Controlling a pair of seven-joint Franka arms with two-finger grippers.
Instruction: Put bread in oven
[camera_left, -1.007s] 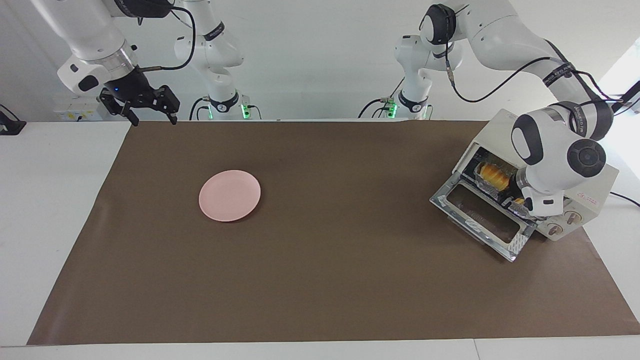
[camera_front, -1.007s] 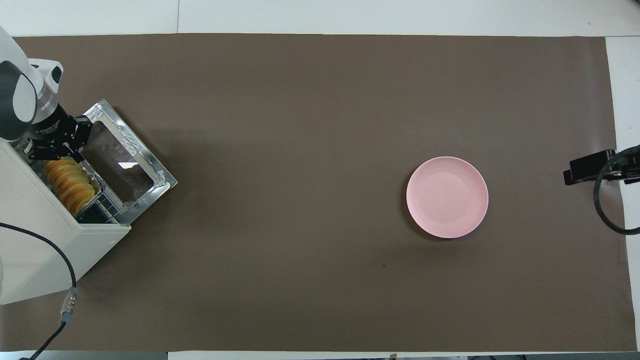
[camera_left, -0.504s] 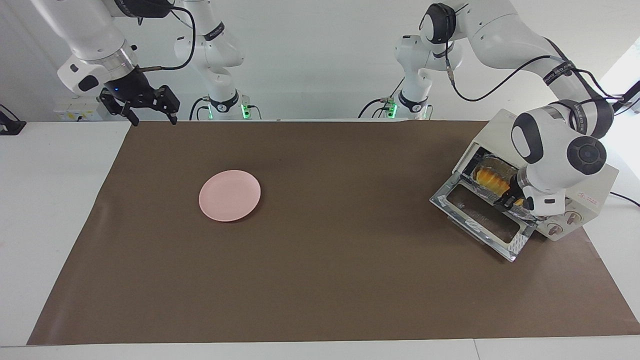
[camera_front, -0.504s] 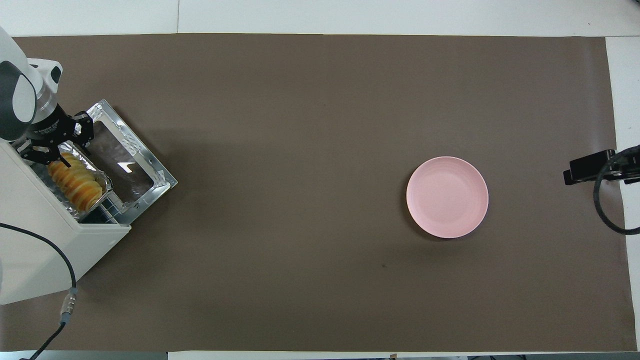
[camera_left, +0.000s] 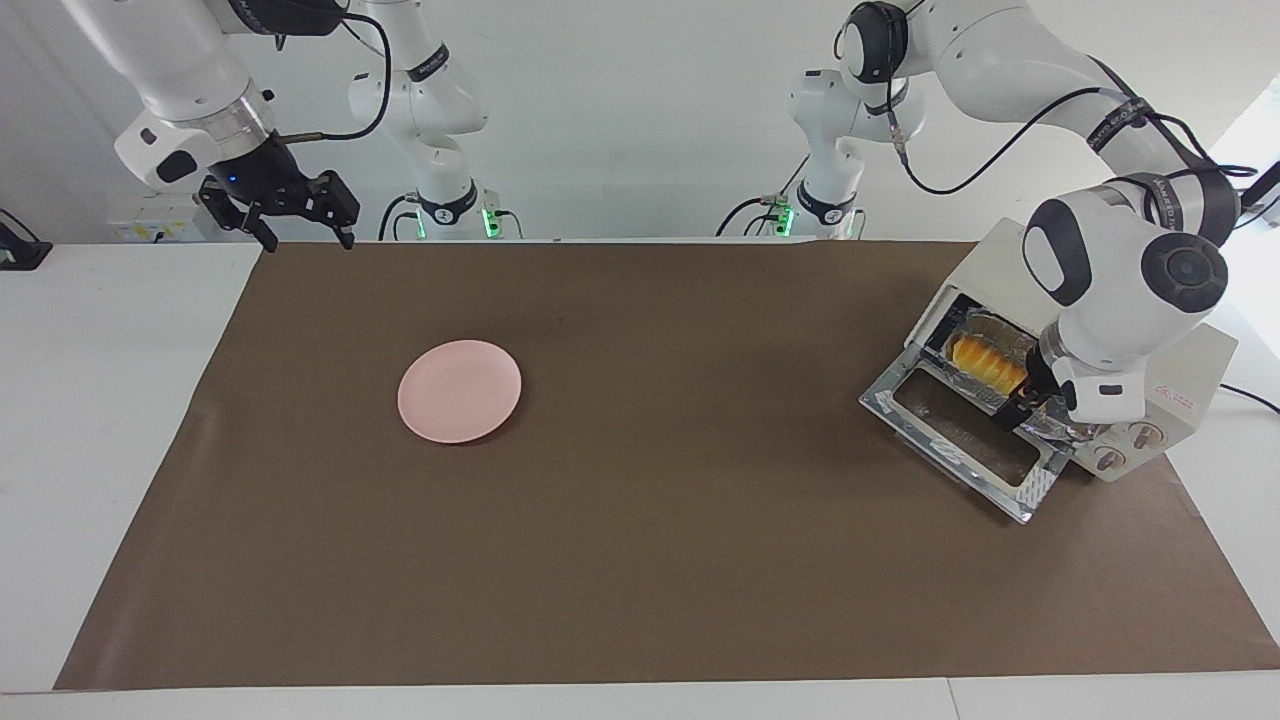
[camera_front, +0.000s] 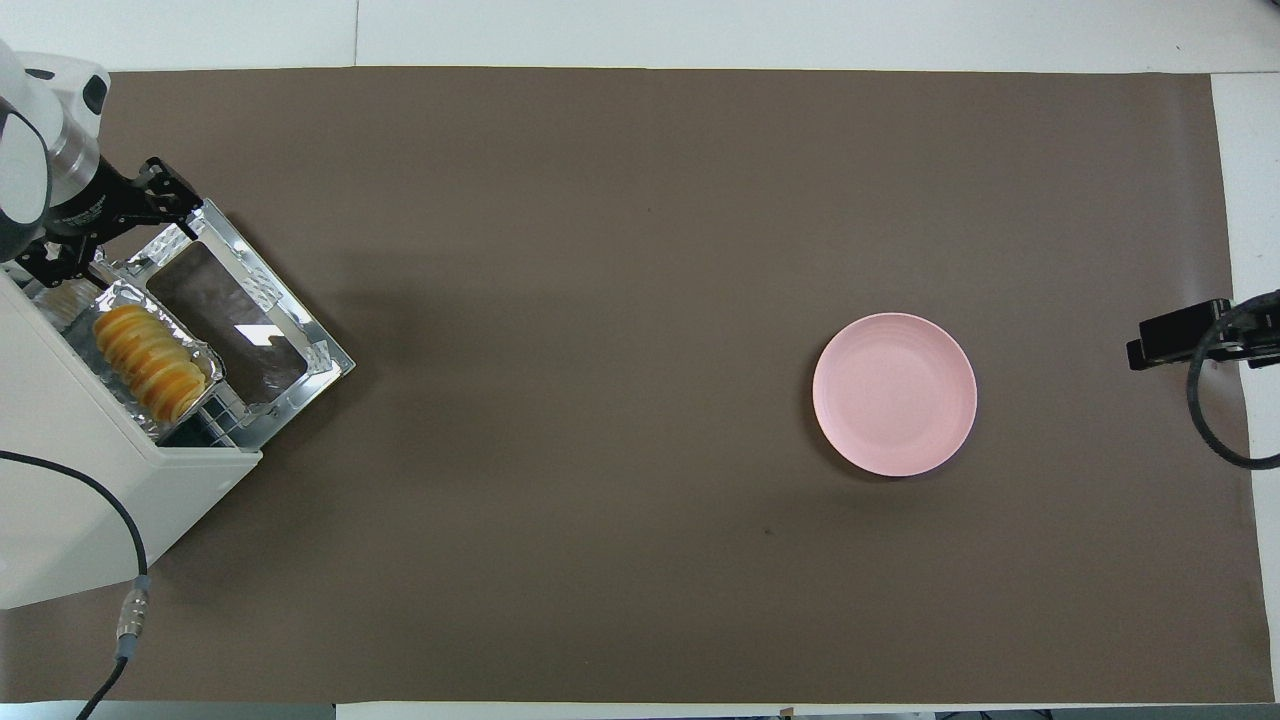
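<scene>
A: What has changed in the last second?

B: The left hand (camera_front: 100, 225) has let go. A second ago it was shut down in the oven's mouth over the foil tray; now its fingers stand wide and it has drawn up and out, toward twelve o'clock in the overhead view, clear of the bread (camera_front: 150, 362).

A: And the bread?

B: It lies in the foil tray (camera_front: 195, 345) on the wire rack inside the oven (camera_front: 90, 500), which sits at nine o'clock on the bench (camera_front: 640, 560), at the left arm's end. The tray is not fully in: its front edge reaches the mouth of the oven, just at the hinge of the open door (camera_front: 245, 325).

A: So the job is done?

B: Mostly, I'd judge. The bread is in the oven. The door lies flat, dropped forward. Shutting it, or nudging the tray deeper, may be what remains.

A: How does the left arm sit?

B: It reaches over the oven's top with the wrist bent down, its hand over the oven's mouth at the end of the door farther from the robots, holding nothing.

A: The other arm?

B: The right hand (camera_left: 290, 205) waits in the air over the bench's edge at the right arm's end, fingers apart and empty. The pink plate (camera_front: 894, 394) lies bare at three o'clock.
</scene>
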